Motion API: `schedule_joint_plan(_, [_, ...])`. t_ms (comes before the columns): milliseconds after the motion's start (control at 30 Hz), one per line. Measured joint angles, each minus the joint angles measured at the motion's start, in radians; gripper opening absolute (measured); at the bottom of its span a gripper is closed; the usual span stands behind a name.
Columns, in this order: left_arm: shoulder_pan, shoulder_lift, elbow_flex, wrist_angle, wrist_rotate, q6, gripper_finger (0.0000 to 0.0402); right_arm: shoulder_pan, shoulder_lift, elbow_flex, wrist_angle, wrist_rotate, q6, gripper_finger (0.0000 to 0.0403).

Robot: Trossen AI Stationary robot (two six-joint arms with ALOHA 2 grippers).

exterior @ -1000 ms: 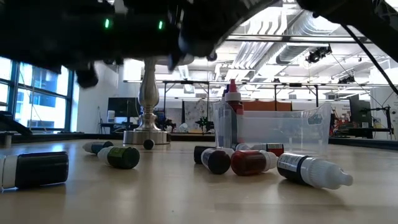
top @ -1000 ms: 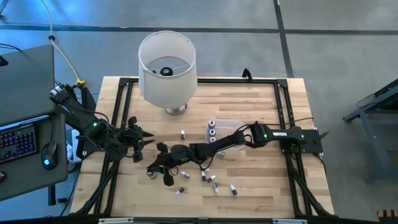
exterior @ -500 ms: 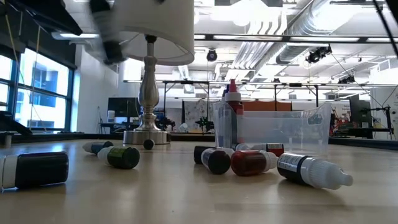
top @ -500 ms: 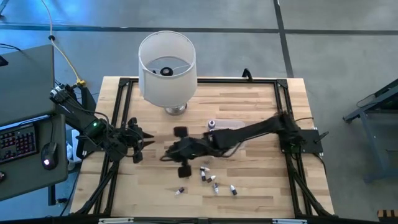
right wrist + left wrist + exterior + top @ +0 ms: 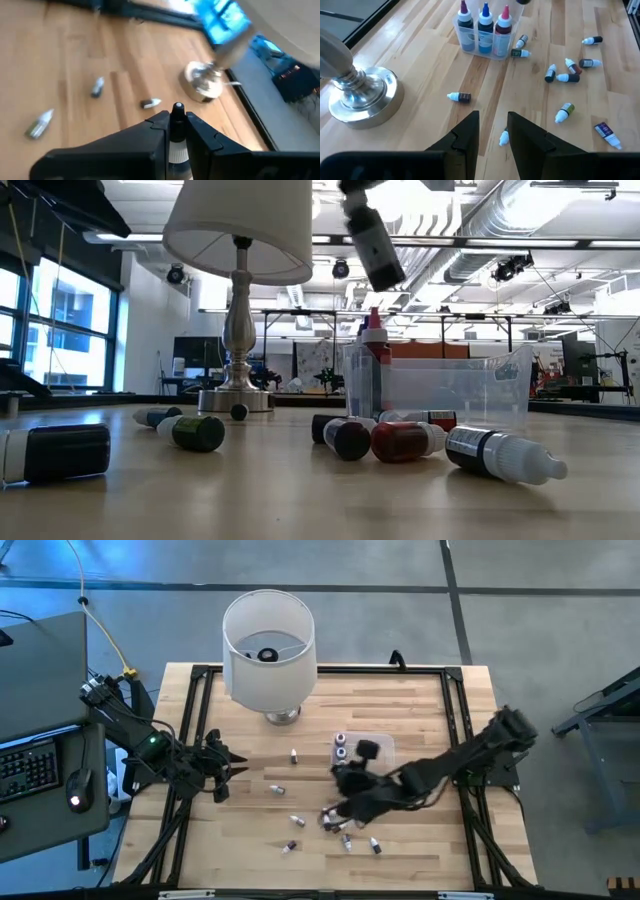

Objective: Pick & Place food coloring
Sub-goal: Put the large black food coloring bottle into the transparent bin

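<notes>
Small food coloring bottles lie on their sides across the wooden table; others stand upright in the clear tub. My right gripper hangs above the table beside the tub's left end, shut on one dark bottle with a black cap. My left gripper waits open at the table's left, with nothing between its fingers; a bottle lies on the table beyond them. My right gripper pinches the bottle's cap between its two fingers, and the cap's tip pokes out past the fingertips. The fingers lie across the bottle, slanting down toward the lamp. The bottle is lifted clear of the table and tilted.
A lamp with a big white shade and a metal foot stands at the far left centre. Loose bottles cluster near the table's front centre, and a black frame runs round the table's edges.
My right gripper has risen from the table near the front centre-left and swung toward the table's right edge, toward the tub. It has tipped up from pointing steeply down to a shallow slant. The dark bottle has come up with it, clear of the table.
</notes>
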Motion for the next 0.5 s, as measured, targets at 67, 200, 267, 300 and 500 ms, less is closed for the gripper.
schedule_joint_plan(67, [0.000, 0.000, 0.000, 0.001, -0.002, 0.001, 0.0099, 0.007, -0.079, -0.135, 0.112, 0.046, 0.038, 0.0033])
schedule_joint_plan(200, [0.000, 0.000, 0.000, 0.001, -0.015, 0.002, 0.0099, -0.007, -0.234, -0.366, 0.353, 0.060, 0.017, 0.0033])
schedule_joint_plan(267, [0.000, 0.000, 0.000, 0.000, -0.032, 0.003, 0.0099, -0.038, -0.290, -0.476, 0.461, 0.060, 0.000, 0.0033])
schedule_joint_plan(300, [0.000, 0.000, 0.000, 0.001, -0.043, 0.003, 0.0099, -0.059, -0.309, -0.534, 0.513, 0.054, 0.000, 0.0033])
schedule_joint_plan(500, [0.000, 0.000, 0.000, 0.001, -0.094, 0.003, 0.0099, -0.221, -0.309, -0.851, 1.001, -0.128, -0.064, 0.0033])
